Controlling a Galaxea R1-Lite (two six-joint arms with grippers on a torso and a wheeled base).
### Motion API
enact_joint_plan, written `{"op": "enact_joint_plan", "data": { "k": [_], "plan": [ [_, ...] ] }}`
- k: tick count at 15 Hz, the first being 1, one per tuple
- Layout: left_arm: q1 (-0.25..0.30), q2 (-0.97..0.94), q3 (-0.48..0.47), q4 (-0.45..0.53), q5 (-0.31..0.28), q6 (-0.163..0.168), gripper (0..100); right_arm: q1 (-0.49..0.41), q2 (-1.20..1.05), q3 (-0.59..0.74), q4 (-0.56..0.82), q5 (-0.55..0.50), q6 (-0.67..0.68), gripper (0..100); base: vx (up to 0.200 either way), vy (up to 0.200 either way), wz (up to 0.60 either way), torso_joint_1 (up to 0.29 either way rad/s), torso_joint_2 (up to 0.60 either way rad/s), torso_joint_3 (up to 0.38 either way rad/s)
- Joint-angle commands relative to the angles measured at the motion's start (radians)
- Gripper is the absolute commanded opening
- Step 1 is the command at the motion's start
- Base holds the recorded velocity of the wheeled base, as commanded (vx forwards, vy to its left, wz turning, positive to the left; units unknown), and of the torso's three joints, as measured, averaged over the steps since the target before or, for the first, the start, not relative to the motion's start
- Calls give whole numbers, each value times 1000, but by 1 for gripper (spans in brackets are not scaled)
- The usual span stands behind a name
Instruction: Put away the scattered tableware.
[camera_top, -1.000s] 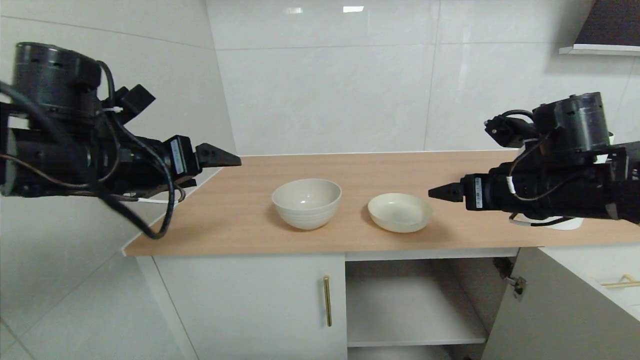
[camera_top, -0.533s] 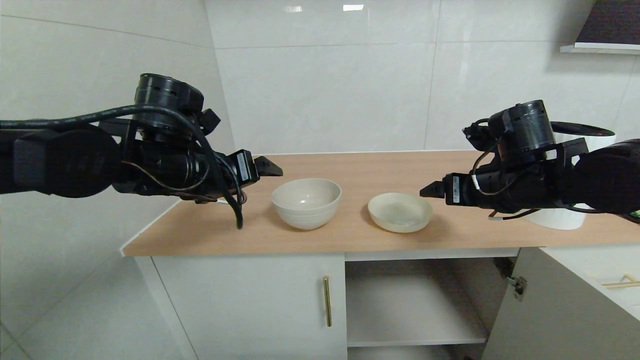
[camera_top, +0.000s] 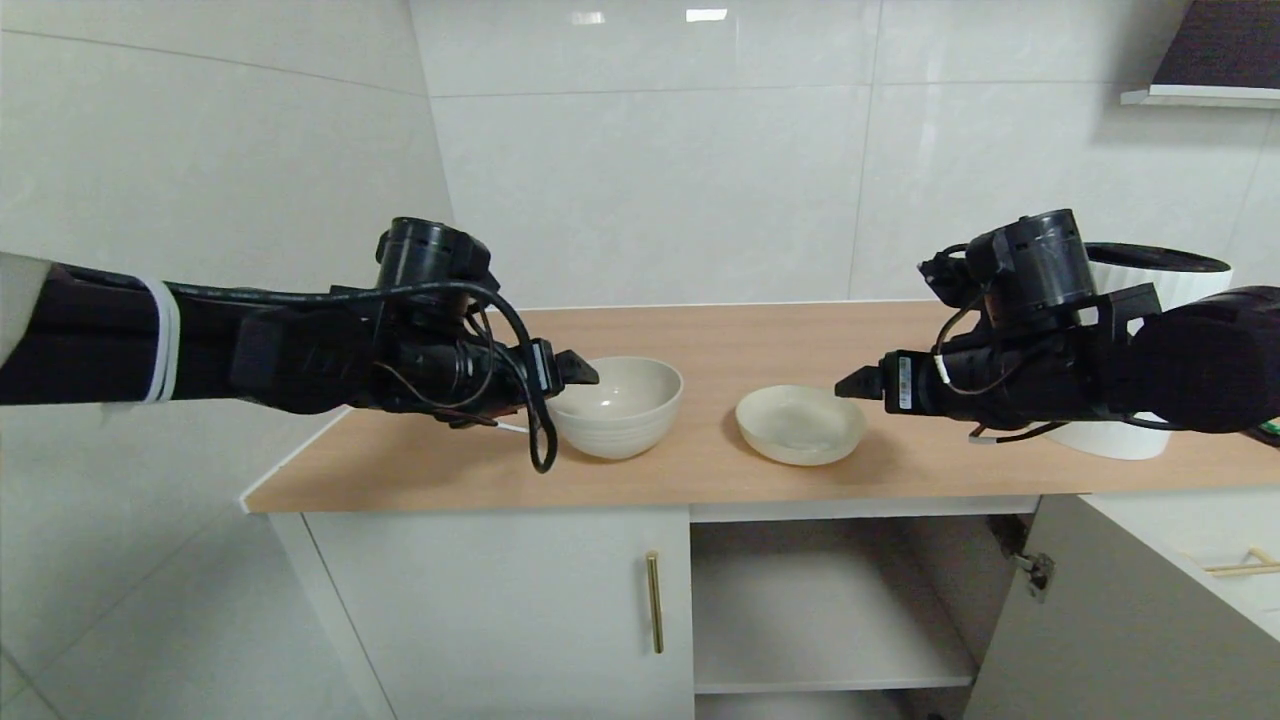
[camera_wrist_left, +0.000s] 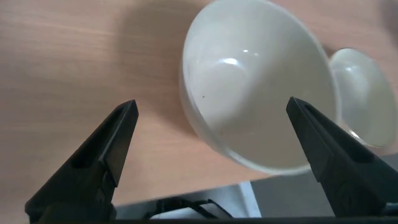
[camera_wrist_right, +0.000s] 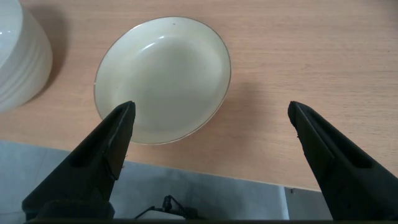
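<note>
Change: both arms have come inward toward the tableware. The left has travelled much the farther and now reaches the bowl; the right has crept slightly closer to the dish.
Left end effector (camera_top: 585, 372): released, fingers spread wide, its tip at the left rim of the bowl (camera_top: 615, 405). Contact cannot be confirmed.
Right end effector (camera_top: 845, 385): released, fingers spread wide, its tip over the right edge of the shallow dish (camera_top: 800, 425), apparently above it.
Tableware location: bowl and dish stand upright, side by side but apart, mid-bench (camera_top: 720, 335) and near the front edge. Below them the cabinet compartment (camera_top: 820, 600) stands open.
Risk – bowl: smooth curved wall. A closure set too high or off-centre would likely squeeze it out of the fingers, and a further push could slide it into the dish.
Risk – dish: low, thin rim offers little purchase. A shallow approach may skid it toward the front edge.
Risk – arms: both converge on neighbouring items and could collide.
Count: one bowl, one shallow dish, two end effectors, one open compartment.
</note>
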Motion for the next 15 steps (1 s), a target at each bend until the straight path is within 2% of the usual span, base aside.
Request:
{"op": "enact_joint_plan", "data": {
  "k": [1,9,10,13,15],
  "plan": [
    [-2,56,-18,0,0,-2,100,1,1,0,0,0,0,100,0,0,0,0,0,0],
    [-4,76,-38,0,5,-6,100,1,9,-4,0,0,0,100,0,0,0,0,0,0],
    [-4,73,-38,0,5,-8,0,-1,9,-4,0,0,0,100,0,0,0,0,0,0],
    [-4,42,-31,1,6,-9,0,-1,8,-7,0,0,2,100,0,0,0,0,0,0],
    [-6,4,-25,1,3,-35,0,-1,5,-7,0,-1,2,100,0,0,0,0,0,0]
  ]
}}
